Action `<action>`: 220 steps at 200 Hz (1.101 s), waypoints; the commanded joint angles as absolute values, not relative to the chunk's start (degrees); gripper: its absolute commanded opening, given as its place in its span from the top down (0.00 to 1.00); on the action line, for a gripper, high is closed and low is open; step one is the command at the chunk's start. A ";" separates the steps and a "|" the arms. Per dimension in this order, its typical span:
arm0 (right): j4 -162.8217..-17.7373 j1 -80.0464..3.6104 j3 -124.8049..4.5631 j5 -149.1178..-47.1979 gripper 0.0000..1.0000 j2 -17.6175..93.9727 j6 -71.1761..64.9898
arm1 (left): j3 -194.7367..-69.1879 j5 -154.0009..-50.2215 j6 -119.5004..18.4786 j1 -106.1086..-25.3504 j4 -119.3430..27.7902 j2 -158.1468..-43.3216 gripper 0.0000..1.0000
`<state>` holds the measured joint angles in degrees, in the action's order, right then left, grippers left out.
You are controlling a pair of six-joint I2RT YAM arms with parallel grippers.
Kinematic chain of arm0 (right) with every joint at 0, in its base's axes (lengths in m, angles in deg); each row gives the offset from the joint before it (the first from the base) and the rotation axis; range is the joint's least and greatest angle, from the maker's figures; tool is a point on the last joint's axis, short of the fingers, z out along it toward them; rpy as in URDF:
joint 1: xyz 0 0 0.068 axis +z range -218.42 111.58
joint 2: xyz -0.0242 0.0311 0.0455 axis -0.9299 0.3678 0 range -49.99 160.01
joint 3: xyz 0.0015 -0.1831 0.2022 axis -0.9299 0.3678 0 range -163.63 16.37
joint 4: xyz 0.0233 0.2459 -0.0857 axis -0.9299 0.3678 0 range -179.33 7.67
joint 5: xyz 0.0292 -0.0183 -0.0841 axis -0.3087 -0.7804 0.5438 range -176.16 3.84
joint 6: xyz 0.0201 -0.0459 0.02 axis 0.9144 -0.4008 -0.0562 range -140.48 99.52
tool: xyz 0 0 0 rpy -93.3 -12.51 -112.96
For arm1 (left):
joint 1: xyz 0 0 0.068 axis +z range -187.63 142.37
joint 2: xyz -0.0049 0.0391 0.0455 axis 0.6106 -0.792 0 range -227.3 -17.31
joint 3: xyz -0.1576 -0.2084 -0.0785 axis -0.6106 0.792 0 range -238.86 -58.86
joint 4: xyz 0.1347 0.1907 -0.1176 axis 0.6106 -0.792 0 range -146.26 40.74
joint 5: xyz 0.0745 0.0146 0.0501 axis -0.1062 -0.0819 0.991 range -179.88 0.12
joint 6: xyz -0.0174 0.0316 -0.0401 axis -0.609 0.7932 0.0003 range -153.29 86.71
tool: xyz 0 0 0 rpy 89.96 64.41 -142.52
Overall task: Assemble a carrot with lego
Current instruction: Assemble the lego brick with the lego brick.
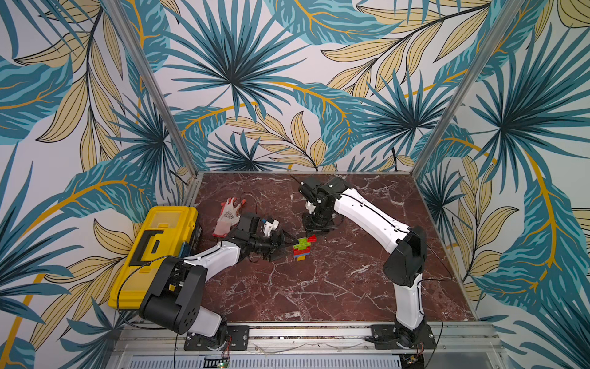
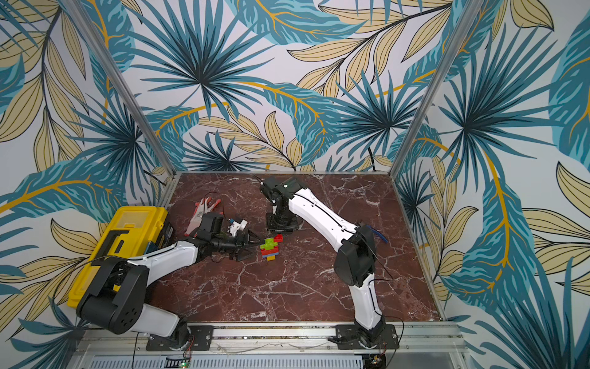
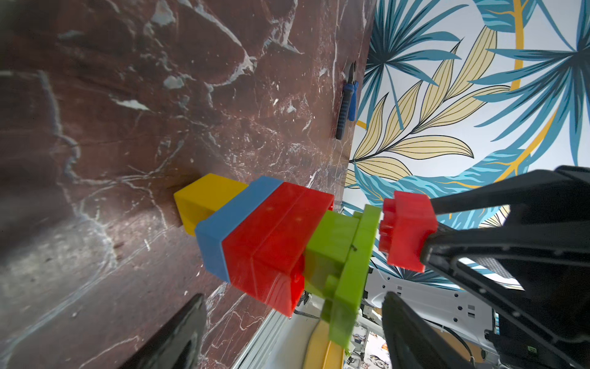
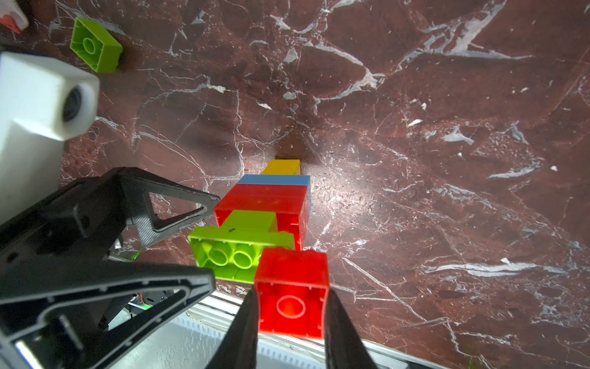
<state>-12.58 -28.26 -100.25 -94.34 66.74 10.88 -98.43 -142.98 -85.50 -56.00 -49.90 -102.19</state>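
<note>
You had the carrot [image 1: 301, 249] [image 2: 269, 249] standing on its yellow tip on the marble table [image 1: 335, 287], just left of centre in both top views. It ran yellow at the bottom, then blue, two red layers, and green leaf pieces on top.

Your right pincer [image 4: 292, 300] was pinching the small red brick [image 4: 292, 281], seen at the bottom centre of the right wrist frame with its hollow side toward the camera. The brick sat against the edge of the topmost green piece; whether it was pressed on there, I could not tell.

Your left pincer [image 1: 289, 248] came in from the left of the stack with its jaws spread. One finger [image 4: 178, 193] was near the red layers and the other was by the green top, neither plainly gripping.

A loose green brick [image 4: 95, 44] lay in the upper left of the right wrist frame, well apart from the stack. The yellow toolbox [image 1: 169, 223] sat at the table's left edge, with a glove [image 1: 227, 217] just to its upper right. Blue-handled pliers [image 3: 346, 105] lay by the wall, in the upper middle of the left wrist frame.
</note>
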 commanded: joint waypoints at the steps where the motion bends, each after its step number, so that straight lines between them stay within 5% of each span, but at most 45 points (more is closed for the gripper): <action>1: -11.99 -28.02 -101.30 -94.96 0.71 68.60 10.28 | -98.41 -142.37 -84.67 -56.35 -50.22 -102.51 0.13; 220: -8.34 -27.13 -101.36 -95.48 0.74 70.14 9.49 | -98.37 -141.14 -84.17 -56.60 -50.22 -106.46 0.16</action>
<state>-10.96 -27.91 -101.08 -95.20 68.05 10.13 -98.54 -143.88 -85.15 -56.29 -48.37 -105.03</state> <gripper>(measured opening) 0.313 0.840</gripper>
